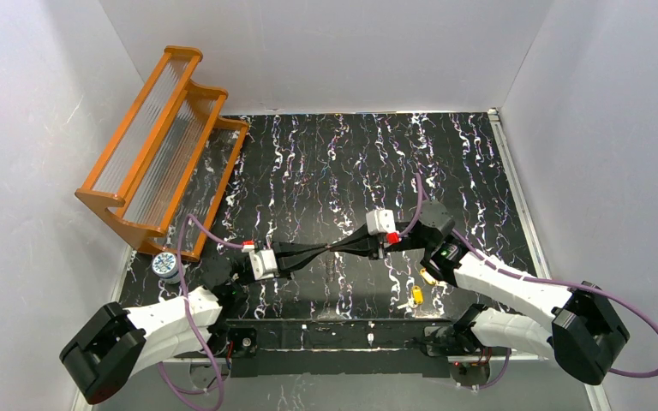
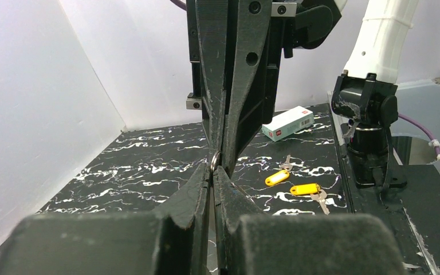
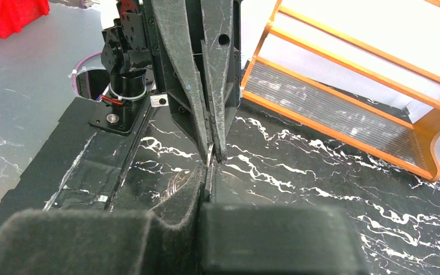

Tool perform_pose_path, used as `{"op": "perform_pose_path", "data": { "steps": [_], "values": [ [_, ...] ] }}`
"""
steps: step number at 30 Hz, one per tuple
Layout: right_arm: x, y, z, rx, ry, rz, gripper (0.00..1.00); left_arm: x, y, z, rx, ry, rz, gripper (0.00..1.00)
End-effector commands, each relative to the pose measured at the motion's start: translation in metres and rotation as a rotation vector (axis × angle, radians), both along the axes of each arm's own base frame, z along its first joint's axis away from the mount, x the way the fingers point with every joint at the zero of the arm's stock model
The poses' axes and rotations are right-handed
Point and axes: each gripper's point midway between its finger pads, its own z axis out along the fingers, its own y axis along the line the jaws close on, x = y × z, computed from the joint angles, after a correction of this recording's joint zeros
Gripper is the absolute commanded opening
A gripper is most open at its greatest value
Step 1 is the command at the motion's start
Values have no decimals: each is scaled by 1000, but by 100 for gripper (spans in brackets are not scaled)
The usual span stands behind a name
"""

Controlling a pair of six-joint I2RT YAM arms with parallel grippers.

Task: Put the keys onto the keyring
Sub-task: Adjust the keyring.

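My two grippers meet tip to tip above the middle of the black marbled table (image 1: 326, 163). In the left wrist view my left gripper (image 2: 213, 169) is shut on the keyring (image 2: 213, 158), of which only a thin silvery arc shows between the pads. My right gripper (image 2: 222, 162) reaches in level from the right and is shut on the same ring. In the right wrist view, the right gripper (image 3: 208, 168) and the left gripper (image 3: 212, 153) pinch the keyring (image 3: 208, 156) from opposite sides. The two keys (image 2: 277, 177) (image 2: 305, 189), yellow-tagged with silver blades, lie loose on the table near the right arm's base (image 1: 417, 294).
An orange rack (image 1: 163, 141) with ribbed clear shelves leans at the table's far left corner. A small round tin (image 1: 166, 265) sits near the left arm. A white box (image 2: 287, 123) lies beyond the keys. White walls enclose the table.
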Motion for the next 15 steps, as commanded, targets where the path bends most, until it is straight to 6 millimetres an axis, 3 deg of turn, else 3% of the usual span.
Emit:
{"op": "perform_pose_path", "data": {
  "steps": [1, 3, 5, 7, 10, 15],
  "values": [
    [3, 5, 29, 52, -34, -8, 1, 0, 1, 8, -32, -10, 3, 0],
    [10, 6, 24, 13, 3, -42, 1, 1, -1, 3, -22, 18, 0, 4],
    [19, 8, 18, -41, 28, -81, 1, 4, 0, -4, -13, 54, 13, 29],
    [26, 8, 10, -108, 46, -112, 1, 7, 1, -12, 3, 90, 32, 46],
    [34, 3, -8, -219, 61, -158, 1, 13, 0, -26, 72, 122, 57, 52],
    [42, -12, -40, -425, 119, -223, 1, 24, -3, -45, 245, 125, 95, 52]
  ]
}}
